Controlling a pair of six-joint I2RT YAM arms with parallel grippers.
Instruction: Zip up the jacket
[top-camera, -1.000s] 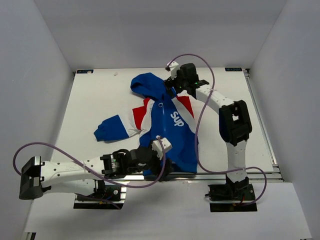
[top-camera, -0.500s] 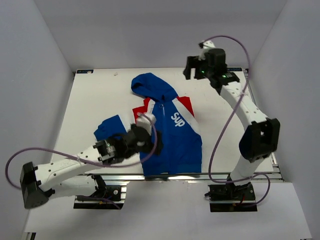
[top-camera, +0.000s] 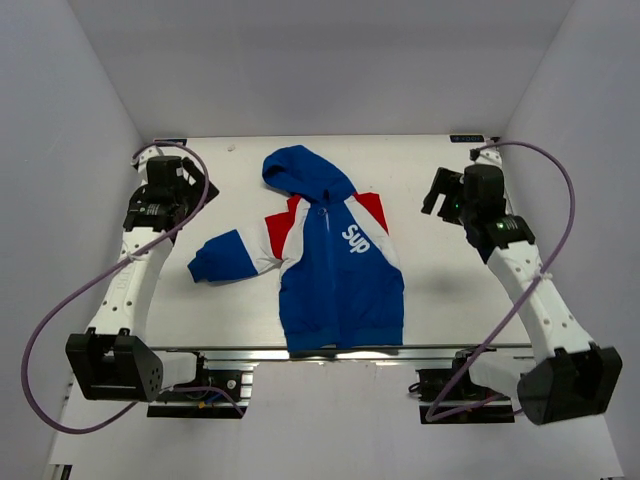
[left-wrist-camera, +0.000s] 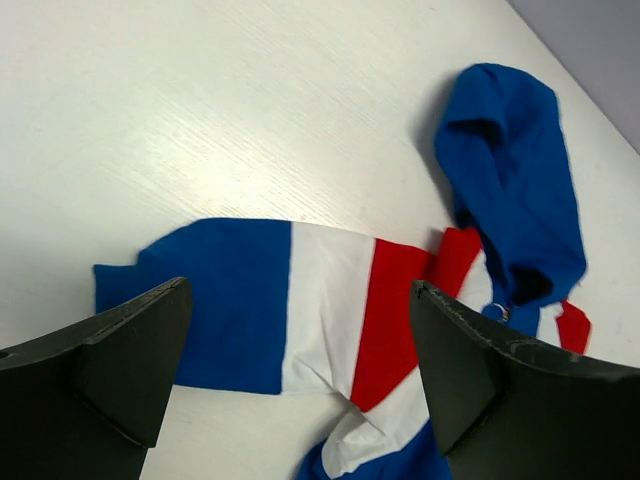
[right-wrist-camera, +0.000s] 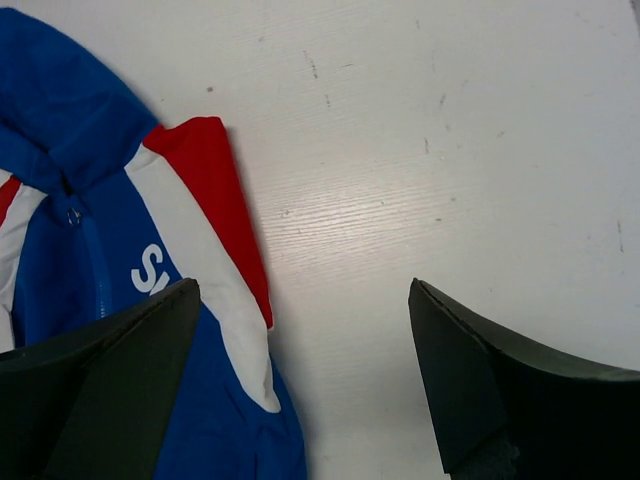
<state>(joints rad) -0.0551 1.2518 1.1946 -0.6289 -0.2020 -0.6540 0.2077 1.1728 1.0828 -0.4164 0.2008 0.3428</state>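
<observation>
Jacket (top-camera: 335, 265) is lying flat and front up in the middle of the counter (top-camera: 460, 290). Its front is seemingly closed to the collar, so the zipping is looking finished. Probably for that reason both arms are hanging clear of it, the left gripper (left-wrist-camera: 300, 295) near the far-left corner and the right gripper (right-wrist-camera: 305, 295) by the right edge. Each has its jaws spread wide, gripping nothing. The long axis is running from near edge to far edge, with the hem (top-camera: 345, 338) at the near edge, the hood (top-camera: 300, 172) pointing to the far edge, and one sleeve (top-camera: 225, 258) reaching toward the left edge.
</observation>
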